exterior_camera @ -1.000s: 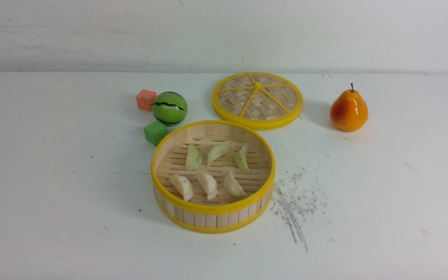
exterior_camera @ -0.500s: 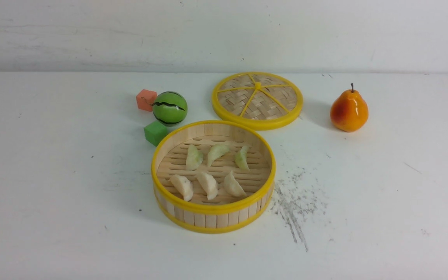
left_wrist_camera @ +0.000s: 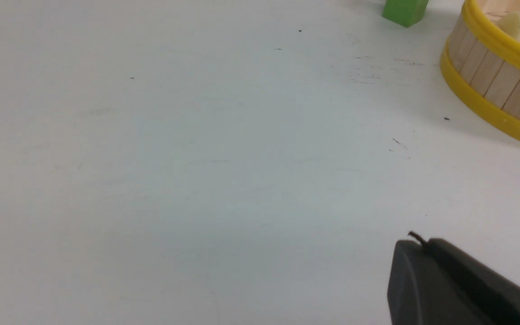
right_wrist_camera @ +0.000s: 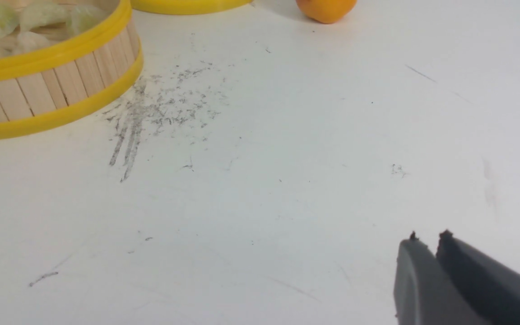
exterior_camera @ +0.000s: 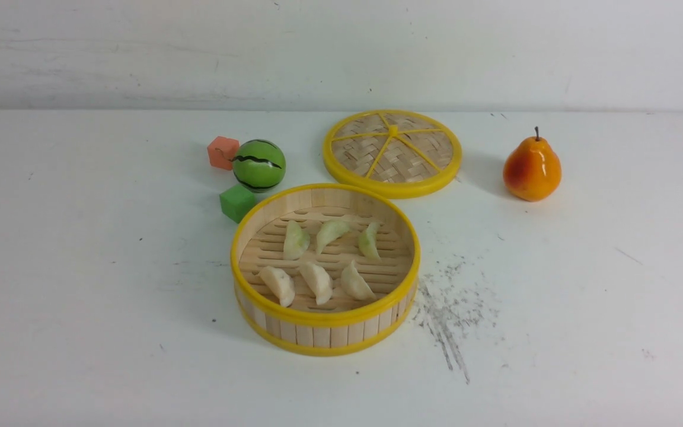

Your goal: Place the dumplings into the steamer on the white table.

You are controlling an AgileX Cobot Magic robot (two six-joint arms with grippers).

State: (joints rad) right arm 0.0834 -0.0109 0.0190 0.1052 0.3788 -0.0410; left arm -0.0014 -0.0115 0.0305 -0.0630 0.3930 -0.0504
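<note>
Sitting near the middle of the broad matte white table [exterior_camera: 80,296] is the round bamboo steamer with yellow plastic rims [exterior_camera: 325,335], all six crescent toy dumplings [exterior_camera: 318,281] inside on the slatted floor: three pale green in the far row, three cream-white in the near row. From the steamer's centre: small green cube [exterior_camera: 236,202] at 10 o'clock, just off the rim; striped green watermelon ball [exterior_camera: 259,165] further out the same way, with an orange cube [exterior_camera: 222,152] touching or nearly touching its far-left side; flat woven bamboo lid with yellow rim and spokes [exterior_camera: 392,152] at 1 o'clock, close to the rim; orange-yellow toy pear [exterior_camera: 532,169] at 2 o'clock, well apart, upright. Tabletop has a patch of grey scuff streaks [exterior_camera: 448,314] at 4 o'clock beside the steamer, plus scattered dark specks. Back edge meets a plain white wall [exterior_camera: 341,53] with faint smudges. Neither arm shows in the front view. Left gripper [left_wrist_camera: 415,246]: fingertips pressed together, holding nothing, over bare table. Right gripper [right_wrist_camera: 427,243]: narrow slit between the tips, nothing in it, also over bare table.
</note>
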